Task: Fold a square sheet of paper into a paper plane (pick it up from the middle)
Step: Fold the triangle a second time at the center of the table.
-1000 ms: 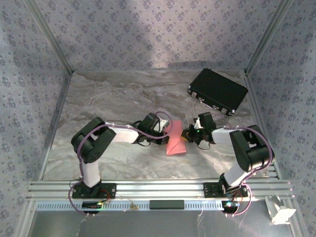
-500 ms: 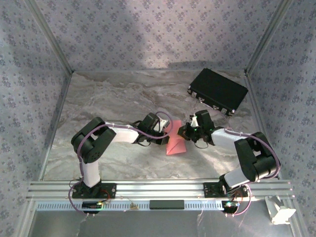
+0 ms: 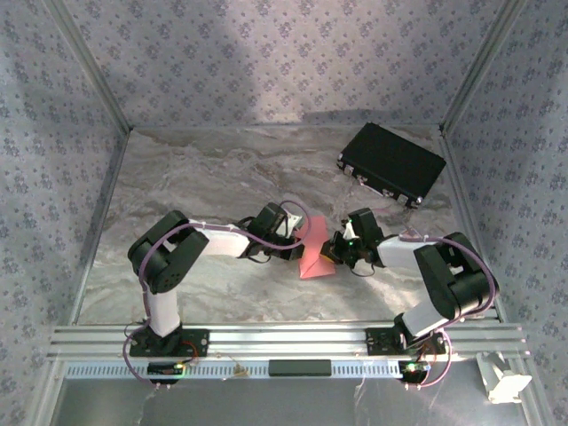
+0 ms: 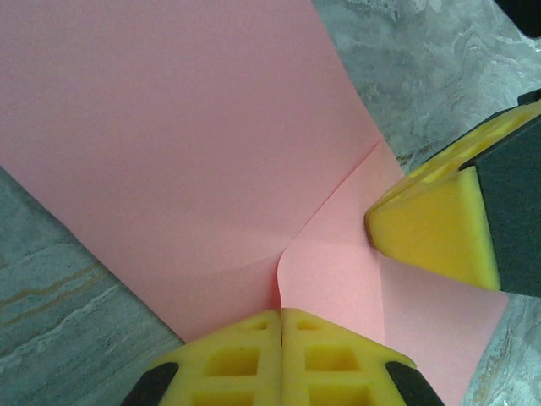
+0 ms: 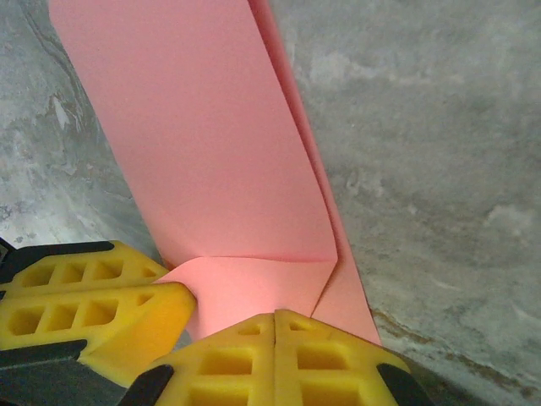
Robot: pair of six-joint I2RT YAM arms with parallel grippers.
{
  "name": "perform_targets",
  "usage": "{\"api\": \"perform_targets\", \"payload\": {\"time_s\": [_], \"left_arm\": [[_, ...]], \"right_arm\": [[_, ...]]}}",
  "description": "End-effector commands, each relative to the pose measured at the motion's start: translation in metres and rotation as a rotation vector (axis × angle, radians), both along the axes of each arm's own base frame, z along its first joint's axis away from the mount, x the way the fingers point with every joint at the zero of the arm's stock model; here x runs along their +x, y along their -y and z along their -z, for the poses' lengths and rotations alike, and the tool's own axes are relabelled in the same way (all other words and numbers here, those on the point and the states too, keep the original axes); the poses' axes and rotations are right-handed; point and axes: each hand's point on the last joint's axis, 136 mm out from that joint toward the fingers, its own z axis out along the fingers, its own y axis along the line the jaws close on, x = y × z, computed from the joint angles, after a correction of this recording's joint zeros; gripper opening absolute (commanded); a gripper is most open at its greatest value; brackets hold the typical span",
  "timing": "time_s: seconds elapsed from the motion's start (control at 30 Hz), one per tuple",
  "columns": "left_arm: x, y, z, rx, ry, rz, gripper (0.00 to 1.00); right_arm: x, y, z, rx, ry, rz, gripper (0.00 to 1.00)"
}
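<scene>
- Top external: a black case (image 3: 391, 163), closed with its contents hidden, lies far right on the surface (image 3: 195, 177). The folded pink sheet of paper (image 3: 316, 259) lies mid-surface between the left claw (image 3: 300, 241) and right claw (image 3: 335, 252).
- Left wrist: left claw (image 4: 281, 326) fully closed, tips on the sheet's folded flap.
- Right wrist: right claw (image 5: 275, 330) fully closed, tips against the sheet's folded end.

The paper (image 3: 316, 259) lies on the bench (image 3: 195, 177) near its middle, ahead of the gap between the two arm bases. The left tool (image 3: 300, 241) sits at the paper's left side and the right tool (image 3: 334, 252) at its right side. Both tips are on the sheet, close together and facing each other. A case (image 3: 391, 164) lies in the bench's far right corner, well apart from the paper.
</scene>
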Motion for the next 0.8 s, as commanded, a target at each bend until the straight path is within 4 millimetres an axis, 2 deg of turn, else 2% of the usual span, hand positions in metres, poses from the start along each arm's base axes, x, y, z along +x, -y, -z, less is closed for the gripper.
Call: {"api": "perform_targets", "payload": {"time_s": [0.0,0.13,0.27,0.47,0.63,0.77], "left_arm": [[-0.016,-0.022,0.039,0.119,-0.077,-0.002,0.02],[-0.016,-0.023,0.038,0.121,-0.076,-0.002,0.02],[-0.015,-0.021,0.037,0.118,-0.073,0.002,0.02],[-0.015,-0.022,0.038,0.121,-0.076,0.001,0.02],[-0.015,-0.021,0.038,0.122,-0.077,0.001,0.02],[-0.016,-0.022,0.040,0.121,-0.081,-0.002,0.02]], "right_arm": [[-0.001,0.006,0.001,-0.011,-0.018,0.033,0.01],[0.003,-0.006,-0.023,0.025,0.034,-0.013,0.02],[0.002,-0.019,-0.032,0.056,0.052,-0.035,0.02],[-0.007,-0.031,-0.018,0.067,0.016,-0.065,0.02],[-0.018,-0.025,0.007,0.047,-0.049,-0.049,0.01],[-0.018,-0.025,0.007,0.054,-0.059,-0.046,0.01]]}}
